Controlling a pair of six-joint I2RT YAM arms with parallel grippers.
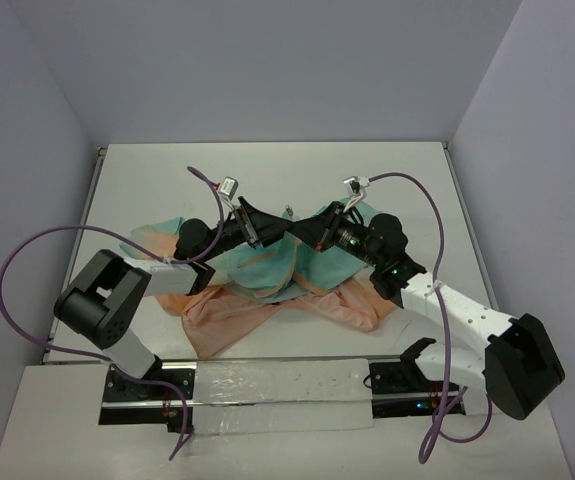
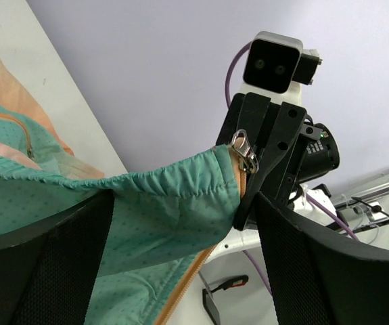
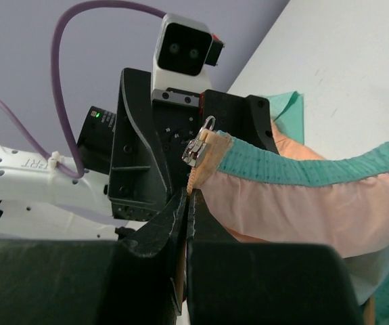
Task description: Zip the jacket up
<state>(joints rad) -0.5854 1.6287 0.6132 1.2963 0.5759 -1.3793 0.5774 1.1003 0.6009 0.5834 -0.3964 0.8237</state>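
Observation:
The jacket (image 1: 267,300) lies crumpled in the middle of the table, peach at the near side and teal further back. My right gripper (image 3: 189,200) is shut on the jacket's orange zipper edge just below the silver zipper slider (image 3: 195,150) and holds that corner up. In the top view the right gripper (image 1: 309,232) meets the left gripper (image 1: 272,230) tip to tip above the cloth. My left gripper (image 2: 184,206) is open, its fingers (image 2: 45,271) wide apart with the lifted teal hem (image 2: 160,196) between them. The slider (image 2: 245,147) shows there too.
The white table (image 1: 267,170) has a raised rim and grey walls on three sides. Purple cables (image 1: 27,260) loop from both arms. A mounting rail (image 1: 267,385) runs along the near edge. A small black and red object (image 2: 231,284) lies below the left gripper.

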